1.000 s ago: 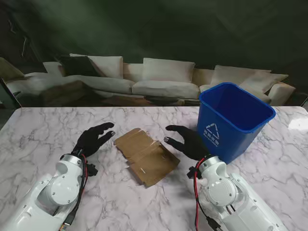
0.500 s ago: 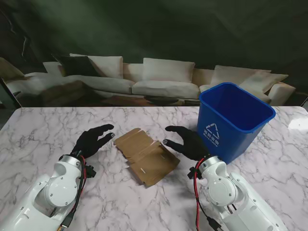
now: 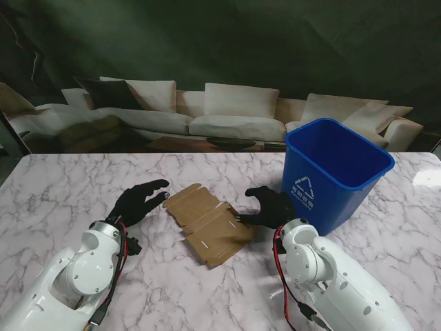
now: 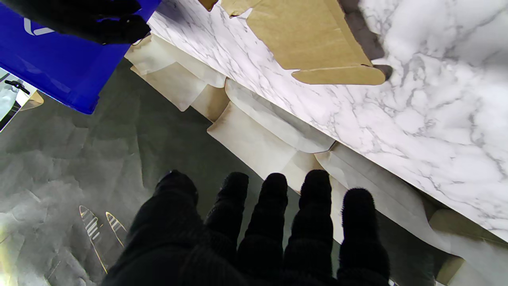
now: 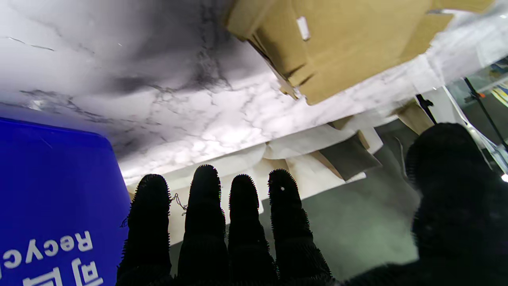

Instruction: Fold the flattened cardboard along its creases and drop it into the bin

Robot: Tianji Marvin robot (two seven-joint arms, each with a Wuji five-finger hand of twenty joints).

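Two black-gloved hands flank the flattened cardboard [image 3: 209, 224] on my marble table [image 3: 55, 186], between them and left of the blue bin [image 3: 335, 172]. From the stand, my right hand [image 3: 267, 207] reaches its right edge, thumb at the rim, fingers apart and gripping nothing that I can see; my left hand [image 3: 136, 200] hovers spread just beside it. The right wrist view shows stacked brown layers and a pale tape strip; the left wrist view shows one rounded, matte flap [image 4: 337, 74].
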